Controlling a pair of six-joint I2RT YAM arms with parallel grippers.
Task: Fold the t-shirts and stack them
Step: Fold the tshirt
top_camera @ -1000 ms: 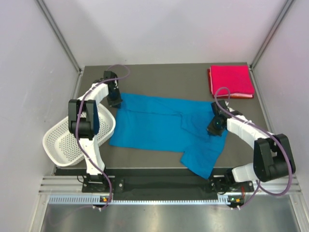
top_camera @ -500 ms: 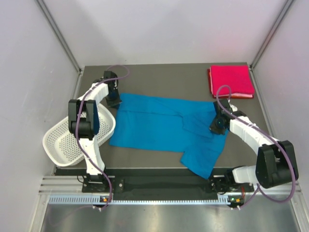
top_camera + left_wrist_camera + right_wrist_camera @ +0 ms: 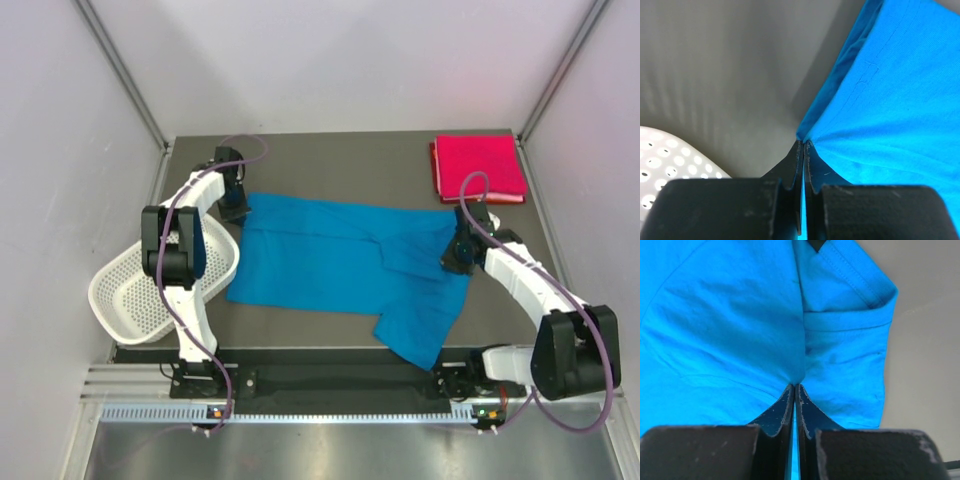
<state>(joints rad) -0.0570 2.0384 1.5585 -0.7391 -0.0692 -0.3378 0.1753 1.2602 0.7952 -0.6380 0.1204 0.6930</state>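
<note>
– Top view first. Where is the blue shirt (image 3: 340,265)?
– It lies spread out in the middle of the table (image 3: 340,155). One part sticks out toward the near right.
– What is the left claw (image 3: 237,208) doing?
– It sits at the far left corner of the blue shirt. Its fingers are pinched tight on the cloth edge. The left wrist view shows the blue cloth caught between them.
– And the right claw (image 3: 455,262)?
– It is on the right side of the blue shirt. It is squeezed tight on a bit of blue cloth too. In the right wrist view, little folds run into its tips.
– Where is the pink shirt (image 3: 478,167)?
– It is folded flat in the far right corner, apart from the blue one.
– Anything else?
– A white basket (image 3: 140,290) with holes sits at the near left, right by the left arm.
</note>
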